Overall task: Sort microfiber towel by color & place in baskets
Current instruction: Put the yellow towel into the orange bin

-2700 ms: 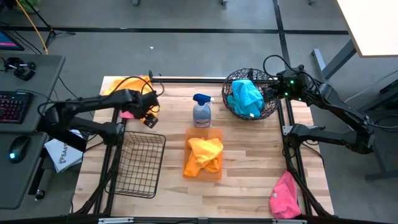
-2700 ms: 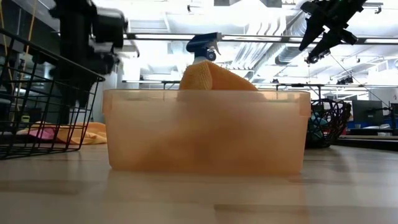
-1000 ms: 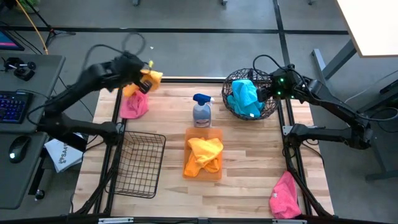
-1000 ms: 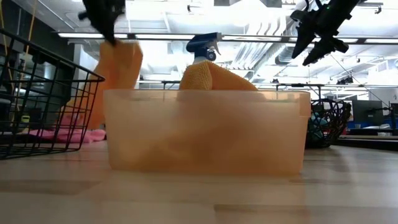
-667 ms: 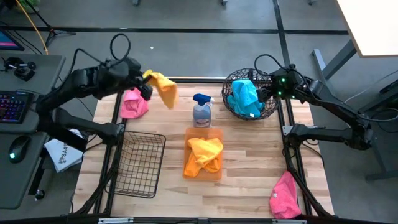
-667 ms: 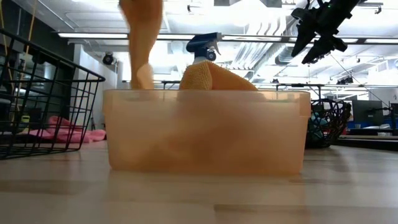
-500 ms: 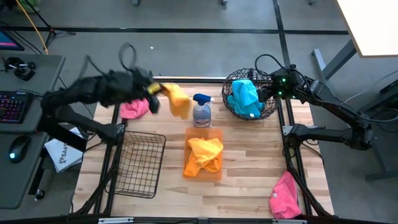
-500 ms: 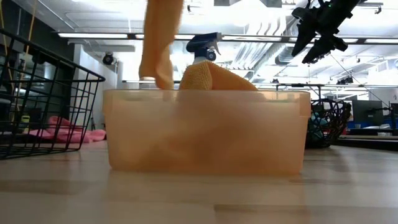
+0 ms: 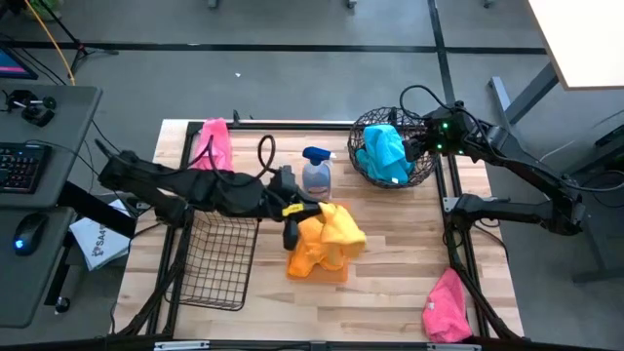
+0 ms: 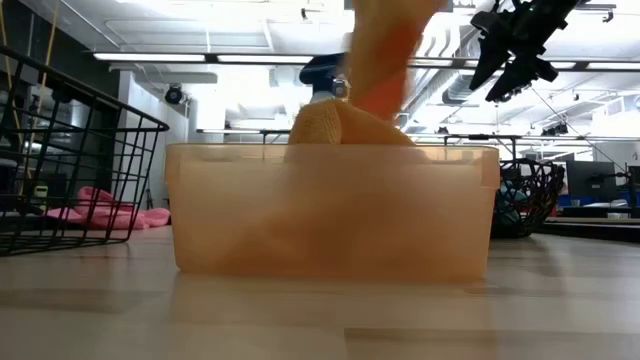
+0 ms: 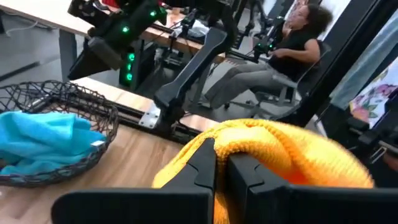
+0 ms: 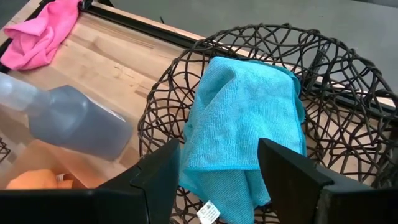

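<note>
My left gripper [image 9: 298,226] reaches over the table's middle, shut on an orange towel [image 9: 341,226] that hangs above the translucent orange bin [image 10: 330,210]. Another orange towel [image 9: 314,252] lies in that bin. My right gripper [image 12: 221,177] hovers open over the round wire basket [image 9: 390,146], which holds a blue towel [image 12: 249,124]. A pink towel [image 9: 214,141] lies at the far left corner and another pink towel [image 9: 447,307] at the near right edge. The black wire-grid basket [image 9: 219,258] stands at the near left. My left gripper pinches a bunched part of the orange towel [image 11: 214,140] between its two shut fingers [image 11: 202,165]. The fingers come from the table's left. The cloth bulges out past the fingertips and hangs above the bin's rim [image 10: 385,60]. Whether its lower end touches the towel in the bin, I cannot tell.
A blue-capped spray bottle [image 9: 317,175] stands just beyond the orange bin, between my left arm and the round basket. A person sits in a chair [image 11: 286,56] in the room beyond the table. Bare wood shows at the near middle and right.
My left gripper has swung from the far left corner toward the table's right and near side, carrying the orange towel past the spray bottle to above the orange bin. The towel has trailed and swung below the fingers. My right gripper has kept still.
</note>
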Tool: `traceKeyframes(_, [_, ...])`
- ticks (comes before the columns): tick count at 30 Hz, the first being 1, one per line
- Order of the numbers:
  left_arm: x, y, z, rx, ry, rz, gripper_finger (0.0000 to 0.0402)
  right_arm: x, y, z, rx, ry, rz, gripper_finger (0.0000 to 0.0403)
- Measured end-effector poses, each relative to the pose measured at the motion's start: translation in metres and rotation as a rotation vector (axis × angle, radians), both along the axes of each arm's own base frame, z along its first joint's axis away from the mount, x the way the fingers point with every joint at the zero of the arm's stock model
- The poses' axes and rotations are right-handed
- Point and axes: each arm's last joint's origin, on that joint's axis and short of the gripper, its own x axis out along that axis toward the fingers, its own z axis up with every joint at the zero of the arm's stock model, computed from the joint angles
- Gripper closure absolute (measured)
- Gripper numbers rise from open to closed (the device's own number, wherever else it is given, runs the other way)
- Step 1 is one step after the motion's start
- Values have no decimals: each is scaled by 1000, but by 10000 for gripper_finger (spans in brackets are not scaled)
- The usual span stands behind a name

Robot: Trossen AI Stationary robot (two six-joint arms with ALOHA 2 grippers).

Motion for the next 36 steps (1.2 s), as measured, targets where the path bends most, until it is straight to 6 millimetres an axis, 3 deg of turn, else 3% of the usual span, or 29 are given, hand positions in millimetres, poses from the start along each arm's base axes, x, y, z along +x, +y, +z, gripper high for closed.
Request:
traceKeyframes(12, [-11, -8, -21, -5, 177, 81, 401, 0, 0, 0, -16, 16, 22, 191])
traceKeyframes(16, [-7, -11, -48, -66, 217, 84, 401, 0, 0, 0, -18, 16, 23, 191])
traceKeyframes(23, [7, -8, -87, -229, 106, -50, 401, 0, 0, 0, -21, 19, 19, 191])
traceKeyframes(28, [1, -4, -142, -317, 199, -7, 401, 0, 0, 0, -22, 19, 19, 191])
traceKeyframes(32, [-4, -3, -174, -471, 99, -15, 401, 0, 0, 0, -22, 19, 18, 191])
traceKeyframes(36, [-11, 5, -207, -478, 246, 83, 401, 0, 0, 0, -22, 19, 19, 191])
